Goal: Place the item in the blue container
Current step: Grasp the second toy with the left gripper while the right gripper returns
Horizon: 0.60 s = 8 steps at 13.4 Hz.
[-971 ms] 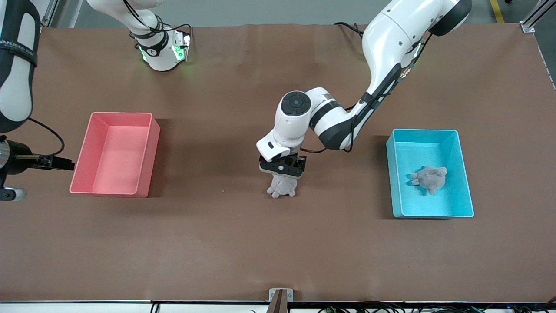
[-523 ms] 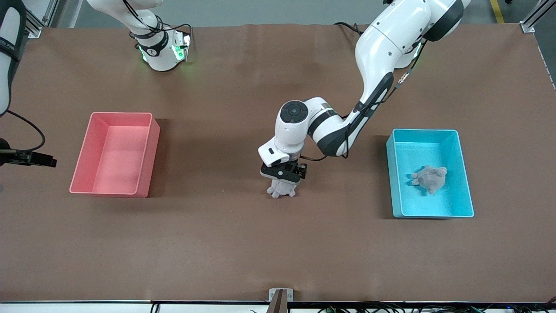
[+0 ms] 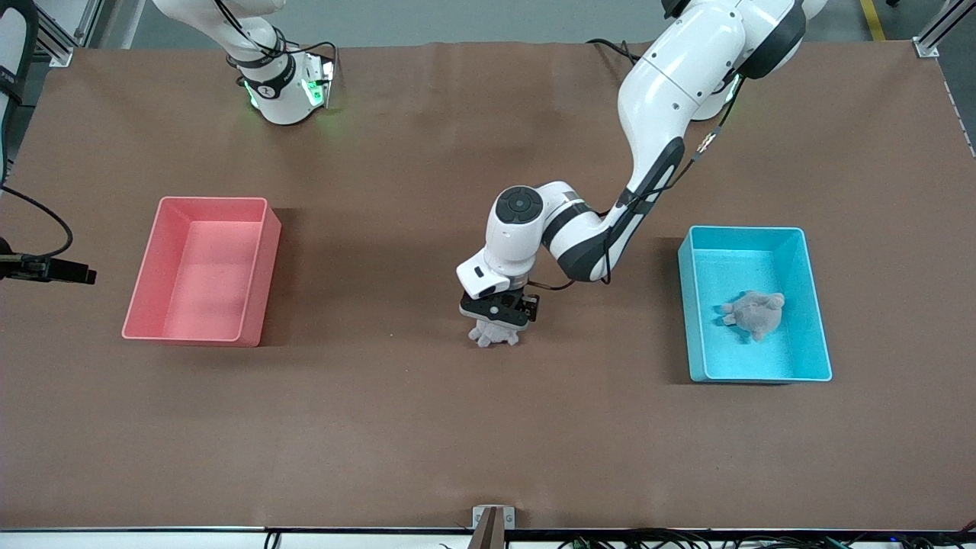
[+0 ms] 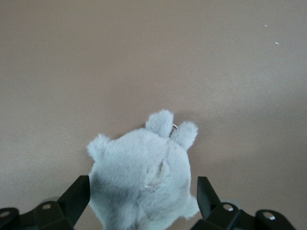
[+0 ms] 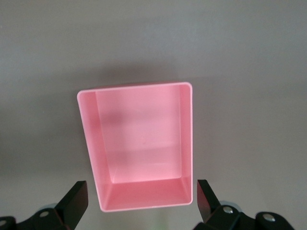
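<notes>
Grey plush toy [image 3: 496,333] lies on the brown table [image 3: 396,427] mid-table, between the pink bin [image 3: 200,269] and the blue container [image 3: 755,303], well apart from both; left gripper [image 4: 143,195] is low over it, fingers [image 4: 76,199] spread wide on either side of the toy's body, no grip closed. A second grey plush [image 3: 753,313] lies inside the blue container. Right gripper [image 5: 140,196] hangs open above the pink bin, that arm still drifting slowly.
</notes>
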Each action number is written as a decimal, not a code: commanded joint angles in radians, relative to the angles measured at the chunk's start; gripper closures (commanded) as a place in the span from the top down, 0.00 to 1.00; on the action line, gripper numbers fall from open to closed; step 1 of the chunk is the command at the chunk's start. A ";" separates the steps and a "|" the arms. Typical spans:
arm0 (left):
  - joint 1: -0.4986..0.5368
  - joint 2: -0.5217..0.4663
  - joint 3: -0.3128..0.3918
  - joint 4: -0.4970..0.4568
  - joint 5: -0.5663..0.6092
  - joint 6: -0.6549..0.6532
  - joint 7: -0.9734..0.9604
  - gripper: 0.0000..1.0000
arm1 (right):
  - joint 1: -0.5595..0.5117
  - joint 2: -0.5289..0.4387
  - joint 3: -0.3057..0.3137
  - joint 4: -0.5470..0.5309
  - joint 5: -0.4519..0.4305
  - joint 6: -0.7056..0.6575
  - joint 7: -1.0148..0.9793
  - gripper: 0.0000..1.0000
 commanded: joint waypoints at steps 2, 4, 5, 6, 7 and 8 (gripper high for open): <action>-0.012 0.028 0.018 0.025 0.020 0.021 0.007 0.91 | 0.014 -0.086 0.011 -0.055 0.002 -0.003 -0.002 1.00; -0.012 0.042 0.024 0.025 0.021 0.022 0.007 0.85 | 0.012 -0.116 0.013 -0.082 0.001 0.008 -0.002 1.00; -0.012 0.042 0.024 0.025 0.021 0.025 0.007 0.79 | 0.008 -0.147 0.014 -0.114 0.001 0.014 -0.002 1.00; -0.012 0.042 0.024 0.025 0.020 0.027 0.007 0.66 | -0.006 -0.184 0.028 -0.156 -0.002 0.037 -0.002 1.00; -0.012 0.042 0.024 0.025 0.020 0.027 0.007 0.57 | -0.059 -0.218 0.080 -0.204 -0.002 0.060 -0.003 1.00; -0.012 0.042 0.024 0.025 0.020 0.027 0.007 0.46 | -0.127 -0.260 0.164 -0.265 -0.014 0.100 -0.003 1.00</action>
